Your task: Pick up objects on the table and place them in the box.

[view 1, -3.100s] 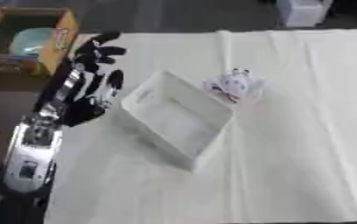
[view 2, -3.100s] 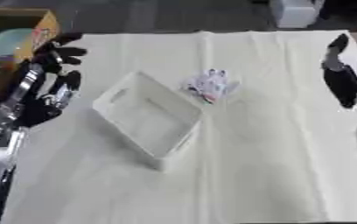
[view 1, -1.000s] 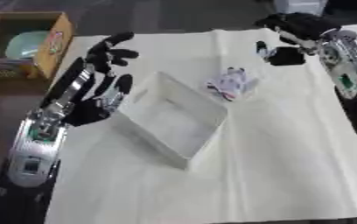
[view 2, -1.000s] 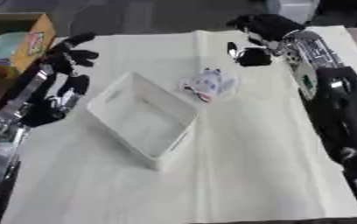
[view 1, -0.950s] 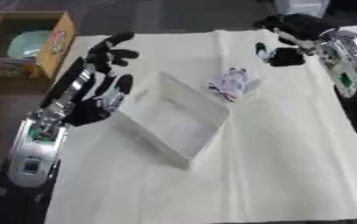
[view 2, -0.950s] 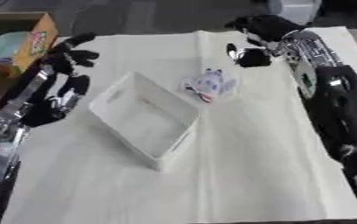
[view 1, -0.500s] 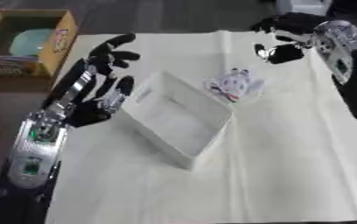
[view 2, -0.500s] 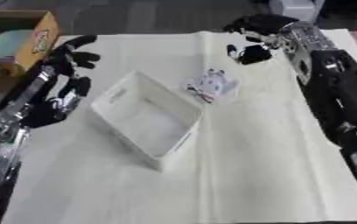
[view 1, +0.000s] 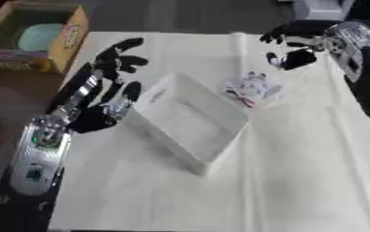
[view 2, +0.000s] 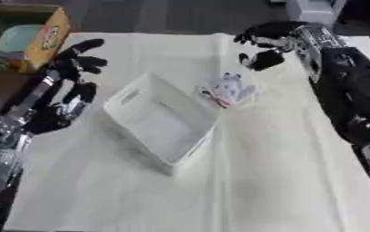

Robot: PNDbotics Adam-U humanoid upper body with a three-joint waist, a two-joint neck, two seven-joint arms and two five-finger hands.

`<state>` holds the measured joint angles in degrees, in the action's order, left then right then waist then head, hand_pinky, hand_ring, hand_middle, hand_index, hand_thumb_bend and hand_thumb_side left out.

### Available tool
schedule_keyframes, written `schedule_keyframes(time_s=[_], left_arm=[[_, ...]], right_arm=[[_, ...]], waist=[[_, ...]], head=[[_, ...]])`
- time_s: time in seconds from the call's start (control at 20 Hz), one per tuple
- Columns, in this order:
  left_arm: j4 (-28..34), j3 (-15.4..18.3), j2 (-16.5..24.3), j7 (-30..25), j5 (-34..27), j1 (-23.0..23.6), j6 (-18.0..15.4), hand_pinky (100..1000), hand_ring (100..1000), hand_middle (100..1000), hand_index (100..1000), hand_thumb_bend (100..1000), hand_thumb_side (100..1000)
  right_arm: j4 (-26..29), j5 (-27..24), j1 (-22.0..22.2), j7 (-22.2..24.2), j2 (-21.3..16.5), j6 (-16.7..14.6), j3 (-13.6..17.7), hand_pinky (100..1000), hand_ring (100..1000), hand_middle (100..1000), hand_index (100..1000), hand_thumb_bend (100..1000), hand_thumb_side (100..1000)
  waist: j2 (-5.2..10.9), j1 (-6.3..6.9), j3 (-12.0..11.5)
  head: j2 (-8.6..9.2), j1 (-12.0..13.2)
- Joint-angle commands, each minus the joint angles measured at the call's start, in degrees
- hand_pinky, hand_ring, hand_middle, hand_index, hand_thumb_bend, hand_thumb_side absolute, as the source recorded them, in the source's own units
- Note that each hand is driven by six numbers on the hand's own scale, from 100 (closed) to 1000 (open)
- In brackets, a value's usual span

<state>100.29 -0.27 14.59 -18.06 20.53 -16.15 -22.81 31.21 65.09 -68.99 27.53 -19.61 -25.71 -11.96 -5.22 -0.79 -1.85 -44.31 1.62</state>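
Tabletop: a tabletop covered in pale cream cloth [view 1: 299, 172] is filling most of both views, lying askew.
Box: a white, rectangular, open-topped plastic box [view 1: 190, 121] is sitting left of the middle of the tabletop, turned at an angle, with nothing showing inside it.
Object to pick: a small white packet with pink and dark markings [view 1: 251, 88] is lying flat on the cloth just beyond the box's far right corner, close to it but apart from it; what it is I cannot tell.
Left hand: the black left hand [view 1: 113, 72] is reaching in from the lower left on a silver and black forearm, hovering just beside the box's left wall with its fingers spread and relaxed, holding nothing.
Right hand: the black right hand [view 2: 264, 43] is coming in from the upper right, hanging above the far part of the tabletop, beyond the packet and apart from it; its fingers are spread and drooping downward, gripping nothing.
Off the tabletop: a brown cardboard carton holding a pale green round thing [view 1: 31, 32] is standing at the upper left, beyond the cloth's edge.
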Motion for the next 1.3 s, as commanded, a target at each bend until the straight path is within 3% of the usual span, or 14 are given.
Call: schedule_keyframes(time_s=[0.05,0.2,0.45,0.75,0.95,1.3], left_arm=[[1.4,-0.3,0.2,-0.6,-0.5,-1.0,0.0,750,100,968,839,100,778],[1.6,-0.4,0.2,-0.9,-0.7,-0.9,0.2,750,100,970,839,100,781],[1.7,-0.4,0.1,-1.3,-0.8,-0.9,0.4,750,100,971,837,100,783],[1.8,-0.1,0.2,-1.3,-0.7,-0.7,0.7,750,100,972,837,100,784],[1.7,-0.1,0.4,-1.2,-0.7,-0.5,0.7,751,100,971,838,100,781],[1.3,-0.1,0.9,-1.1,-0.6,-0.6,0.6,754,100,967,839,100,772]], right_arm=[[-1.6,-0.5,-2.5,0.2,-0.6,-1.1,0.7,859,830,878,1000,100,797],[-2.9,-1.1,-3.1,-0.1,-0.4,-1.9,1.1,852,827,871,989,100,887],[-5.4,-3.8,-3.7,-0.8,-0.4,-2.3,1.7,829,825,862,977,100,935],[-9.9,-12.5,-4.0,1.7,-2.3,-2.9,2.8,787,821,849,960,100,953],[-7.8,-18.5,-3.3,4.3,-4.3,-1.8,1.6,783,825,848,961,100,981],[-0.3,-28.1,-2.6,13.2,-5.6,2.6,-2.8,778,829,843,957,100,972]], waist=[[0.56,-0.22,-0.3],[0.41,-0.87,-0.7],[0.3,-1.43,-0.8],[0.39,-1.82,-0.1],[0.67,-1.72,0.6],[1.68,-1.78,2.5]], head=[[0.2,0.7],[0.2,1.2],[0.2,1.5],[0.2,1.9],[0.2,2.0],[0.2,2.5]])
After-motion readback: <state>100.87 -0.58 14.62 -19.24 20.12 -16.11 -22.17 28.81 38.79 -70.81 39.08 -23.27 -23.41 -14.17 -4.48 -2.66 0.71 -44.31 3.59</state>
